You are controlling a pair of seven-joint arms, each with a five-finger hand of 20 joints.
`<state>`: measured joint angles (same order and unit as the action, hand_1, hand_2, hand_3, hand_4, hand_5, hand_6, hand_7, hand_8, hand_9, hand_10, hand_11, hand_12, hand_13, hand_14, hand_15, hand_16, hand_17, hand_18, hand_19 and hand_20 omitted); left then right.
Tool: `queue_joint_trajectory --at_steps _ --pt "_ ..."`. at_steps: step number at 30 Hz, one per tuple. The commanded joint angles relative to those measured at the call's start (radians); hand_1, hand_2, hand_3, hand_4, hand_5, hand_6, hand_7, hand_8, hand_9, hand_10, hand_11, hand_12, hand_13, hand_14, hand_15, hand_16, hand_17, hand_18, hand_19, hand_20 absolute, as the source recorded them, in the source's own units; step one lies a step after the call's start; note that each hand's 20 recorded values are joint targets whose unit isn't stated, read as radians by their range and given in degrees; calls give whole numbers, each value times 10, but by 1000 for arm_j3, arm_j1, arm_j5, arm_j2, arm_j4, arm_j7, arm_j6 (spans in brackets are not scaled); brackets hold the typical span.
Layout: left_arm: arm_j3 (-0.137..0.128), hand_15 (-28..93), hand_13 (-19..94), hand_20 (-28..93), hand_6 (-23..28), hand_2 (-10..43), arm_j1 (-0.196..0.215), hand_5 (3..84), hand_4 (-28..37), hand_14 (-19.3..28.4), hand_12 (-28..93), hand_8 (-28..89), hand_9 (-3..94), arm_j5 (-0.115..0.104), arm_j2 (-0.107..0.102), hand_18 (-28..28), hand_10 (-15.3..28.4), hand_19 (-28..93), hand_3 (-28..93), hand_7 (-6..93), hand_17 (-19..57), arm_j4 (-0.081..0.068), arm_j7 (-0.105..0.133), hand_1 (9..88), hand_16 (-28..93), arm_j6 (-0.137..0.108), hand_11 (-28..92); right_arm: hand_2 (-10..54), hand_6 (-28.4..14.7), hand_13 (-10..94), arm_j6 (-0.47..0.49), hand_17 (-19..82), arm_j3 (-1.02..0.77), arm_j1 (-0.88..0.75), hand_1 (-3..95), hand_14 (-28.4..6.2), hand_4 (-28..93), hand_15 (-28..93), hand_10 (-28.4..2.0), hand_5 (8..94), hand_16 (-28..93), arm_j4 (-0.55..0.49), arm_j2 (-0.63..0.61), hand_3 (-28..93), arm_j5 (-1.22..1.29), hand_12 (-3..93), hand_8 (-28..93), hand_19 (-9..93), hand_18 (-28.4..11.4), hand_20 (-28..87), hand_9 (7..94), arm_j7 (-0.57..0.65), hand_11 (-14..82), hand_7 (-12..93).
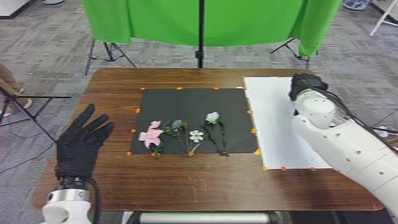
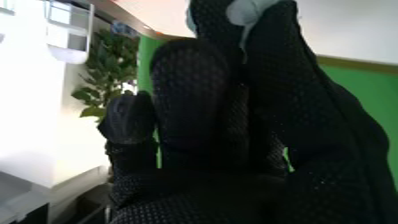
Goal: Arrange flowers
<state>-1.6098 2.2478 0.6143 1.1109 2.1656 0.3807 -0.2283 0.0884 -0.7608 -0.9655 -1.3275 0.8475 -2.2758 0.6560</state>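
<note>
While four flowers, a pink spray (image 1: 151, 135), a dark bloom (image 1: 177, 124), a small white bloom (image 1: 195, 135) and a pale bloom (image 1: 212, 116), lie on the black mat's (image 1: 178, 105) nearer half, the right hand (image 1: 306, 81) pinches a pale thing (image 2: 250, 9) over the white sheet's (image 1: 274, 125) far right corner. The left hand (image 1: 78, 150) hovers beside the mat.

Wood-brown table (image 1: 178, 187), slightly glossy, under matt black cloth-like mat (image 1: 182, 107)
</note>
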Motion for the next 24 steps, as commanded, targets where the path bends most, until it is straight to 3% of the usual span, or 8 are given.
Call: queue_joint_trajectory --at_steps 1,5,6,8,13,15,24 --pt "-5 581 237 280 81 87 43 337 -229 255 136 -89 332 -6 4 230 199 489 744 124 -86 8 8 254 -78 -8 280 -95 28 824 -145 392 -3 -103 619 -2 -283 633 -40 880 221 -225 -77 651 13 302 22 932 -181 496 937 3 142 180" --pt "-13 580 237 280 82 87 54 337 -229 254 136 -89 332 -6 3 230 199 489 744 125 -86 10 13 254 -78 -8 279 -95 24 825 -144 397 -51 -189 603 -4 -283 633 -37 879 229 -371 -39 680 57 303 29 932 -189 503 937 -4 145 176" --pt "-14 581 237 280 82 88 61 337 -229 254 136 -89 332 -9 7 230 199 489 744 125 -86 14 13 254 -78 -17 279 -95 23 824 -141 397 -64 -210 601 -5 -283 634 -37 878 231 -390 -13 683 60 304 31 932 -190 504 937 -21 145 176" --pt "-13 581 237 280 82 88 51 337 -229 255 136 -90 332 -6 14 230 199 489 744 125 -86 9 4 253 -78 -6 280 -95 22 822 -142 397 -35 -223 592 -8 -283 638 -36 876 231 -423 8 695 56 306 34 932 -192 506 937 -14 143 177" --pt "-6 581 237 280 82 88 29 337 -230 255 136 -90 332 3 12 230 199 489 743 125 -86 4 -7 254 -78 7 281 -95 18 807 -119 392 -40 -298 582 -15 -283 661 -39 866 225 -472 77 708 44 316 35 932 -193 515 937 5 133 182" --pt "-11 581 237 280 81 88 34 337 -230 255 136 -90 332 4 14 230 199 489 743 126 -86 6 -10 254 -78 0 282 -95 17 804 -97 390 -52 -330 580 -16 -283 665 -40 864 223 -480 110 711 38 321 35 932 -193 518 937 1 128 184" --pt "-23 581 241 279 82 89 34 338 -228 256 135 -90 333 8 20 230 199 490 744 125 -86 3 -17 253 -78 12 282 -95 18 788 -112 382 -18 -368 568 -36 -283 696 -56 856 205 -512 97 718 7 320 19 932 -204 545 937 48 146 176"
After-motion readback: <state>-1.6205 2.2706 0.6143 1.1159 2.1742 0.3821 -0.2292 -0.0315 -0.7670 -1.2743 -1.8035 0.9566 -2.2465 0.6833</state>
